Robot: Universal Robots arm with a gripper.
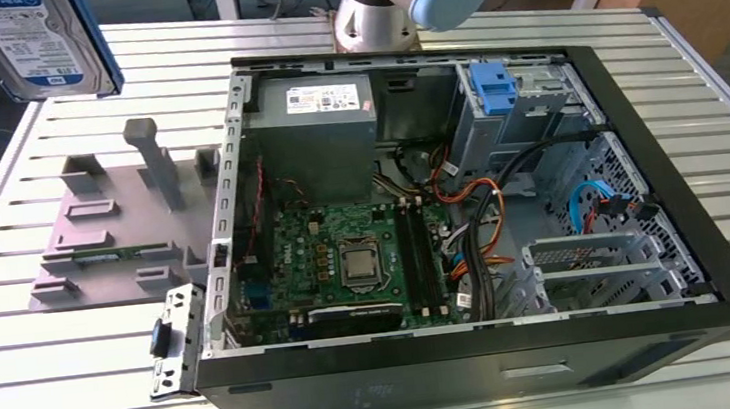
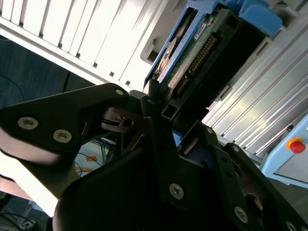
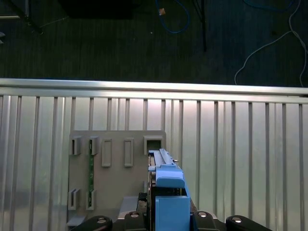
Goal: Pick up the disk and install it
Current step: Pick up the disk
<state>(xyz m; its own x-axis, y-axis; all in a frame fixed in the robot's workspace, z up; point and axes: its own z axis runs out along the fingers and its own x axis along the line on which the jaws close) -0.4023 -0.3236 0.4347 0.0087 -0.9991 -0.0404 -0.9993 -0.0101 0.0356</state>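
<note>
The flat silver metal disk [image 1: 35,40], with a white-and-blue label and a blue plastic bracket around it, hangs in the air above the slatted metal table [image 1: 35,397]. It is at the far left of the exterior view, beyond the grey plastic stand [image 1: 113,224] with upright posts and well apart from the open black computer case [image 1: 488,368]. In the first wrist view the black gripper [image 3: 169,217] is clamped on the disk, one finger on each flat side. There the disk is seen edge-on, over the border of the stand. The grey robot arm [image 1: 406,0] rises behind the case.
</note>
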